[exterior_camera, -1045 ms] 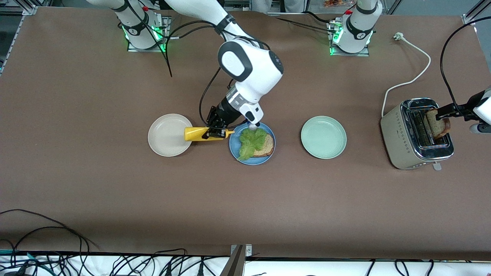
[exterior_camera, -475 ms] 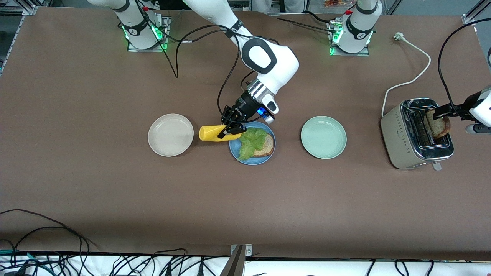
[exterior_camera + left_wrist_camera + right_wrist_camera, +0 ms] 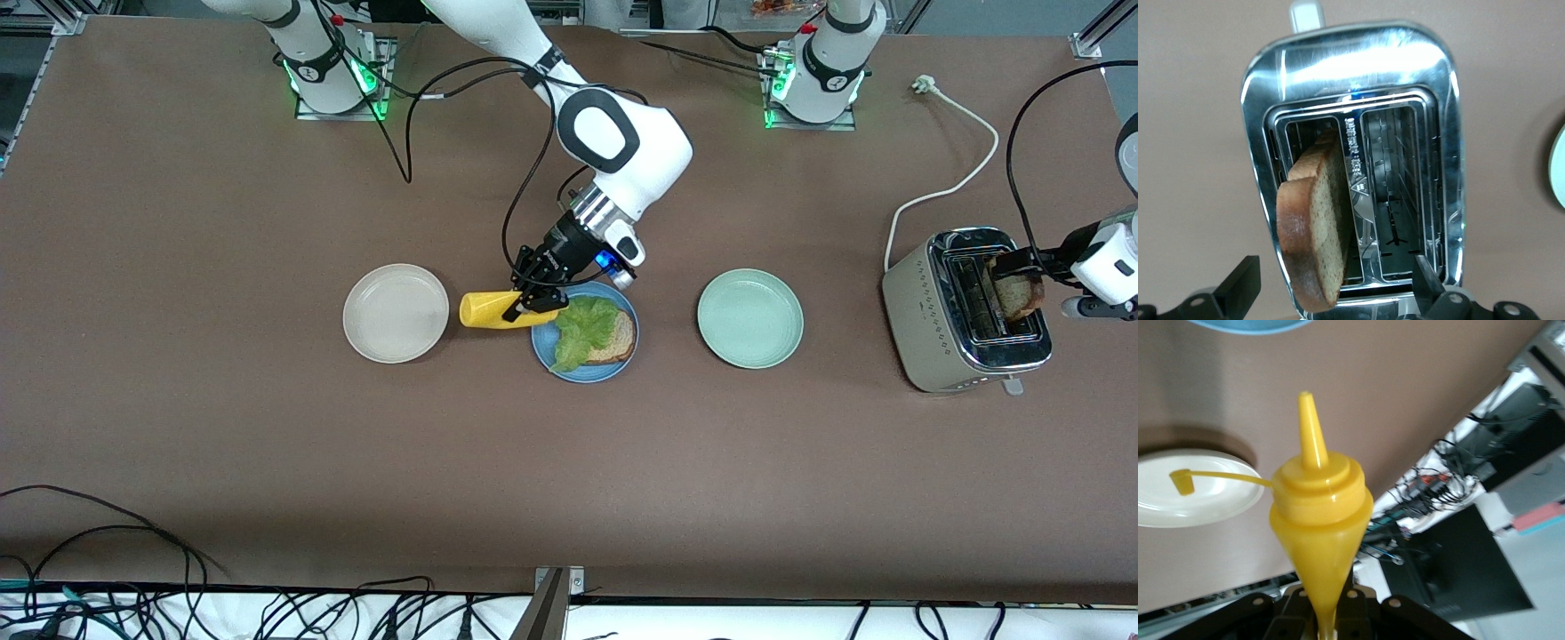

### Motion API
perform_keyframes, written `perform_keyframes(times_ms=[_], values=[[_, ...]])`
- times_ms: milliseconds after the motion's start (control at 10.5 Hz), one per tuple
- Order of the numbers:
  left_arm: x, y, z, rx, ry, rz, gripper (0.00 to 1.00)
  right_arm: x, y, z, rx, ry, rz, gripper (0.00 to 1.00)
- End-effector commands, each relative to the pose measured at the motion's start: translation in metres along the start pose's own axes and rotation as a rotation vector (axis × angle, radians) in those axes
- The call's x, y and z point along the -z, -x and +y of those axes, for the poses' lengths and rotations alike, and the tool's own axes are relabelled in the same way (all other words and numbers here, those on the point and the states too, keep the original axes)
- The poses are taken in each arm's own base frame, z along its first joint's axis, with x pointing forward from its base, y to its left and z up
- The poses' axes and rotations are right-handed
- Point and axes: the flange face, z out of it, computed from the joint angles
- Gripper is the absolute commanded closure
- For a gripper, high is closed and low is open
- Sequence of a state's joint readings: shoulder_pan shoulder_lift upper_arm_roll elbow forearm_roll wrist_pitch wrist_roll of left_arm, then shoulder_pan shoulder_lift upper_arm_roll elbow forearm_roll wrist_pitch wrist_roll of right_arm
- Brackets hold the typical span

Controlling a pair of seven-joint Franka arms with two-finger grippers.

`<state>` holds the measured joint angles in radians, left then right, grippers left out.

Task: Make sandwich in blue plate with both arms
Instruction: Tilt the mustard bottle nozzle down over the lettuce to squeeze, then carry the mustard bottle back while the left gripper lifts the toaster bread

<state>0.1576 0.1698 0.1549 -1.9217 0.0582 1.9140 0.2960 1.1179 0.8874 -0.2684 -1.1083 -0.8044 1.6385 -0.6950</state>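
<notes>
Jaws of the right gripper (image 3: 532, 305) are pinching a yellow plastic squeeze bottle (image 3: 492, 310) with a cone-shaped nozzle; the bottle is lying tilted on its side in the air, over the table (image 3: 178, 400) between the round beige-white plate (image 3: 396, 313) and the round matte blue plate (image 3: 582, 333). In the right wrist view the bottle's nozzle (image 3: 1310, 430) is uncapped, with its small cap (image 3: 1182, 481) dangling on a thin strap.

The blue plate is holding one slice of brown wholegrain bread (image 3: 616, 339) with a ruffled green lettuce leaf (image 3: 581, 331) lying on top of it. The beige-white plate is sitting toward the right arm's end of the table. The pale mint-green plate (image 3: 749, 317) is sitting toward the left arm's end, between the blue plate and the toaster.

Jaws of the left gripper (image 3: 1336, 288) are standing spread wide over the silver two-slot toaster (image 3: 969, 309), on either side of a second slice of brown bread (image 3: 1317, 223). That slice is leaning tilted, its lower part down in one toaster slot (image 3: 1308, 133). The other slot (image 3: 1395, 187) is holding nothing.
</notes>
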Motion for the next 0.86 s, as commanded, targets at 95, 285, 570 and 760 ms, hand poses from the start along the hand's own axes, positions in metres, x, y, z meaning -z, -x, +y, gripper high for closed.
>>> perform_keyframes(times_ms=[95,285,570,760], values=[[-0.014,-0.003,-0.01,0.0,0.002,-0.024,0.06,-0.045,0.062,0.034,-0.168,-0.295,0.203,0.9],[-0.012,-0.002,-0.011,-0.016,-0.001,-0.024,0.57,-0.076,0.099,0.048,-0.265,-0.468,0.335,0.91],[-0.012,0.001,-0.02,-0.143,0.003,-0.023,1.0,-0.142,0.159,0.064,-0.417,-0.739,0.551,0.91],[-0.012,0.001,-0.02,-0.144,0.003,-0.025,1.0,-0.184,0.188,0.069,-0.436,-0.865,0.744,0.91]])
